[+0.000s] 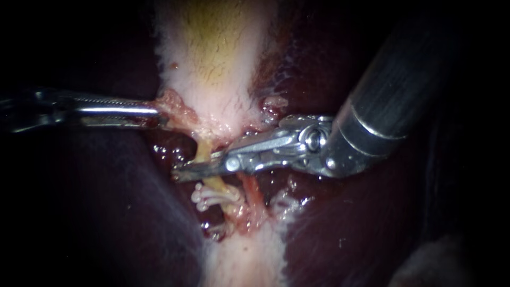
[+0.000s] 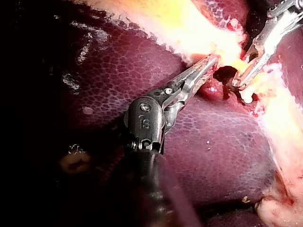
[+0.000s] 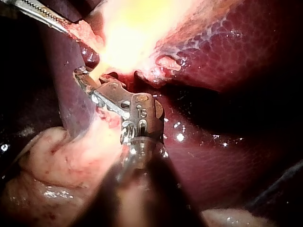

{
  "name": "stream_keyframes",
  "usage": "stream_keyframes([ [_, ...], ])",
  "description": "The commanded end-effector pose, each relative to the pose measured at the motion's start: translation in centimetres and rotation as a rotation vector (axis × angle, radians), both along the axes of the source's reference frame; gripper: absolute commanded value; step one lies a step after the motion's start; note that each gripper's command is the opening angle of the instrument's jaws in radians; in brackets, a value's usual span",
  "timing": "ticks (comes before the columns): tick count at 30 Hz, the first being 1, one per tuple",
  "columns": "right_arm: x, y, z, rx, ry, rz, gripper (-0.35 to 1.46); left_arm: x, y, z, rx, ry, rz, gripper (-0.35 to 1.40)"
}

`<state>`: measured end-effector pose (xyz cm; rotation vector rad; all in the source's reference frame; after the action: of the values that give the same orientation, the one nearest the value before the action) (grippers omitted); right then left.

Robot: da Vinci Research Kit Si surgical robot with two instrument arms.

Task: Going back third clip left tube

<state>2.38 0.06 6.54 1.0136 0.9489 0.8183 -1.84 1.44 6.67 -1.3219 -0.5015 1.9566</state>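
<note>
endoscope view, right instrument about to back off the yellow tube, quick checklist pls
1. Small white clips seated across the thin yellow tube: ok.
2. Slender silver right instrument clear of those clips: ok, a gap shows.
3. Right instrument free of the yellow tube: cannot tell, it crosses it.
4. Slender silver left instrument jaws shut on the pink tissue fringe: ok.

Strong light falls on the middle of the endoscope view; its left edge and right corners are black.
</note>
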Motion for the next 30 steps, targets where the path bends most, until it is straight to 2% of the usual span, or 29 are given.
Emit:
stream_keyframes([
  [1, 0.01, -0.01, 0.00, 0.009, 0.013, -0.005, -0.31, 0.00, 0.00, -0.01, 0.000, 0.000, 0.000, -0.35],
  [4, 0.04, -0.04, 0.01, 0.013, 0.037, 0.001, 0.14, 0.01, 0.00, -0.01, 0.000, 0.000, 0.001, -0.35],
  [6, 0.08, -0.06, 0.02, -0.019, 0.060, 0.000, 0.35, 0.01, 0.00, -0.01, 0.000, 0.000, 0.001, -0.35],
  [7, 0.10, -0.07, 0.03, -0.024, 0.076, 0.008, 0.39, 0.01, 0.00, -0.01, 0.000, 0.000, 0.001, -0.35],
  [10, 0.13, -0.11, 0.07, -0.023, 0.103, 0.025, 0.45, 0.01, 0.00, -0.01, 0.000, 0.000, 0.001, -0.35],
  [16, 0.19, -0.20, 0.23, -0.036, 0.101, 0.028, 0.48, 0.01, 0.00, -0.01, 0.000, 0.000, 0.001, -0.35],
  [19, 0.19, -0.18, 0.34, -0.078, 0.091, 0.051, 0.49, 0.01, 0.00, -0.01, 0.000, 0.000, 0.001, -0.35],
  [22, 0.14, -0.12, 0.44, -0.121, 0.095, 0.054, 0.49, 0.01, -0.01, -0.01, 0.000, 0.000, 0.001, -0.35],
  [25, 0.07, -0.05, 0.53, -0.173, 0.077, 0.067, 0.49, 0.01, -0.01, -0.01, -0.001, 0.000, 0.000, -0.35],
  [30, -0.06, 0.01, 0.62, -0.272, 0.072, 0.028, 0.49, 0.00, -0.03, -0.01, -0.002, 0.001, 0.000, -0.35],
])
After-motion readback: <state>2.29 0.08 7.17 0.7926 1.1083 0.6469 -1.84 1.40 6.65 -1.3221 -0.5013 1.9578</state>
